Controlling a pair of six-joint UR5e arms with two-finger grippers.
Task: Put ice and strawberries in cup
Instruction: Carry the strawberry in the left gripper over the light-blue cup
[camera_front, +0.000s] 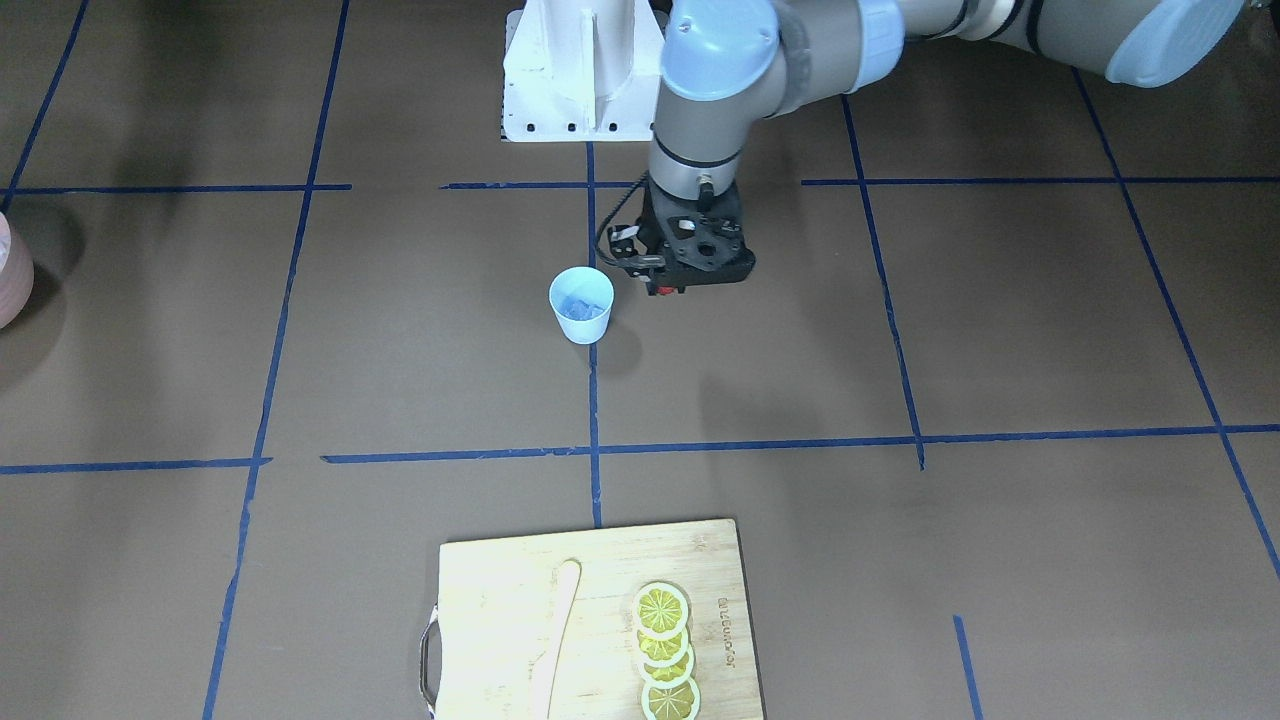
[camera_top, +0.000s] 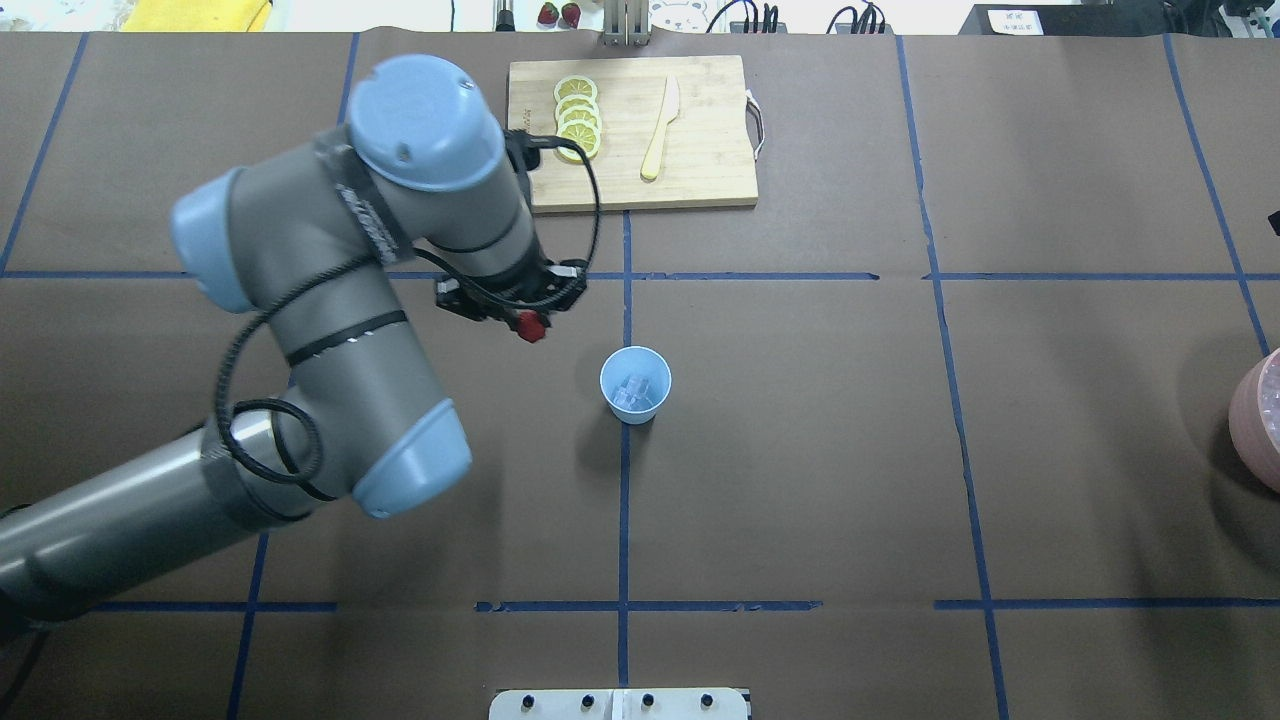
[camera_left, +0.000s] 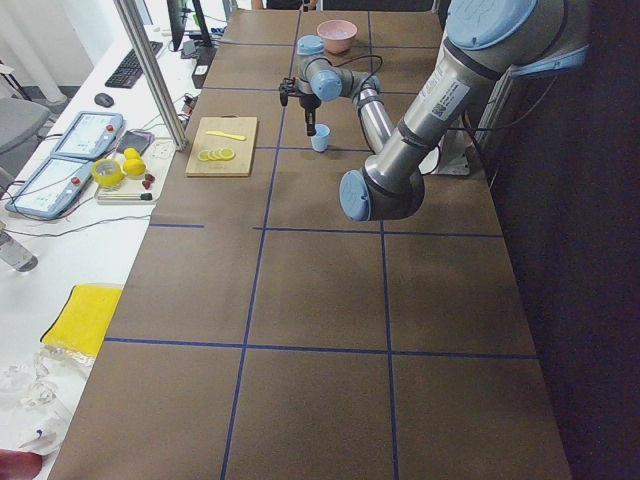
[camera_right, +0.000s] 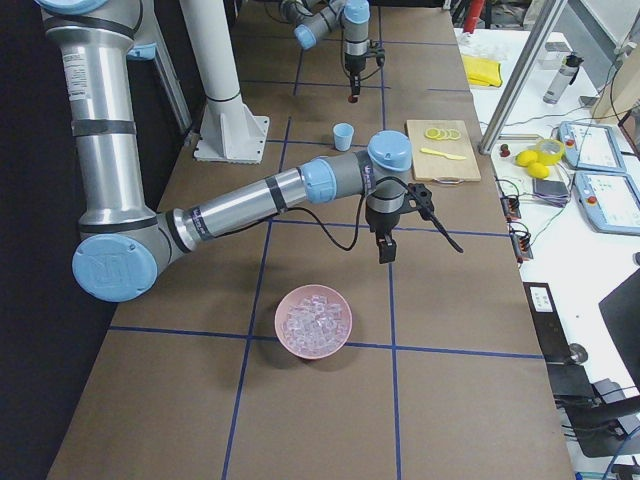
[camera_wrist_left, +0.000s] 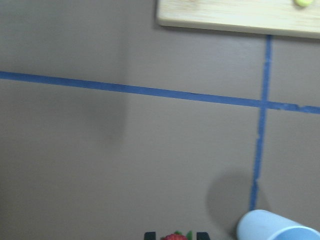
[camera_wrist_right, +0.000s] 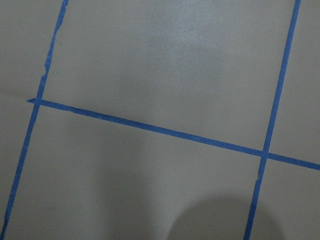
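Board (camera_front: 500, 610) — logo (camera_front: 727, 630) unreadable, strawberry (camera_top: 531, 327) in left gripper (camera_front: 667, 285)

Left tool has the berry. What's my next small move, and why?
Probably shift the left tool sideways until it is above the cup. The strawberry is pinched in it beside the cup, not over the mouth, and ice already lies inside.

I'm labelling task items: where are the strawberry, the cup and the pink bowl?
strawberry (camera_top: 531, 326), overhead view, red body.
cup (camera_front: 583, 328), front-facing view, outer wall.
pink bowl (camera_right: 312, 351), exterior right view, near wall.
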